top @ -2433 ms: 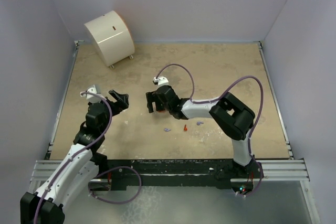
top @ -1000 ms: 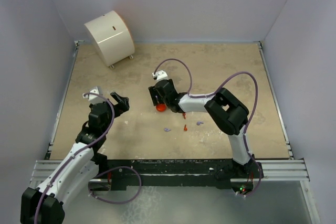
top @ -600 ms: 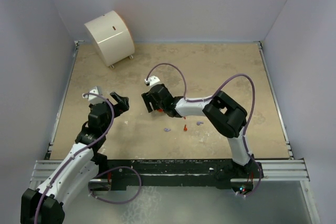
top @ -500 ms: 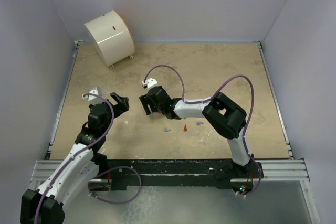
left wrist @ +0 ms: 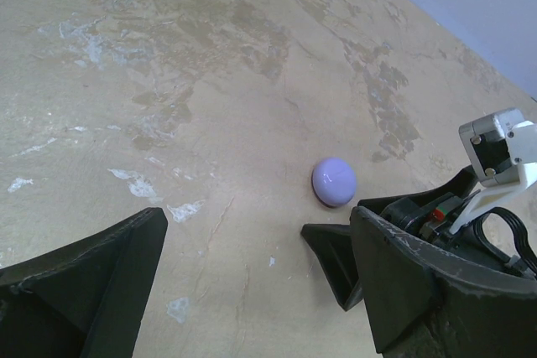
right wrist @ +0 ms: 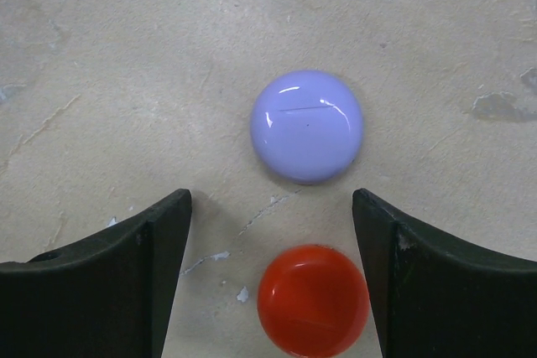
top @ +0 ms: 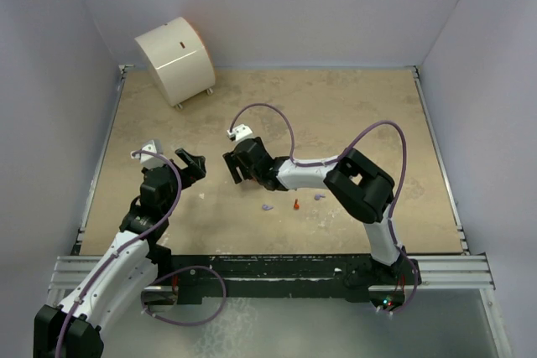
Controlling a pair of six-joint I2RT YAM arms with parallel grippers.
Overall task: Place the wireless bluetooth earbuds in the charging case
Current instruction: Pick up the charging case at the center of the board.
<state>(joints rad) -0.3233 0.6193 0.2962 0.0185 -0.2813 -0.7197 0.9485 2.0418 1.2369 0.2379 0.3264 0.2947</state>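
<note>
The lilac case [right wrist: 307, 126] is seen lying closed on the tan table [top: 336, 115], a glossy round dome, and everything else is placed from it. Just beside it, on its near side in the right wrist view, the red-orange case [right wrist: 313, 301] is found; a thin strip of table is seen between the two.

The right gripper [right wrist: 270, 207] is held low over this pair with its fingers [right wrist: 109, 291] spread wide. The red-orange case is flanked by them with a gap on each side, so nothing is gripped, and the lilac case is left just beyond the fingertips.

From the opposite side of the lilac case, the left gripper [left wrist: 260, 215] is pointed toward it. Its fingers [left wrist: 84, 274] are spread fully apart and nothing is held between them. The lilac case [left wrist: 334, 181] is seen ahead of them, apart from both.

Three of the earbuds are made out from above, loose on the table – one lilac [top: 267, 206], one red-orange [top: 296, 204], another lilac [top: 320, 196]. They are strung out on the side of the lilac case toward the right arm's base, past the right gripper's wrist and well apart from both cases.

A white drum [top: 174, 60] is set well away from the lilac case, at the table's far left corner.
</note>
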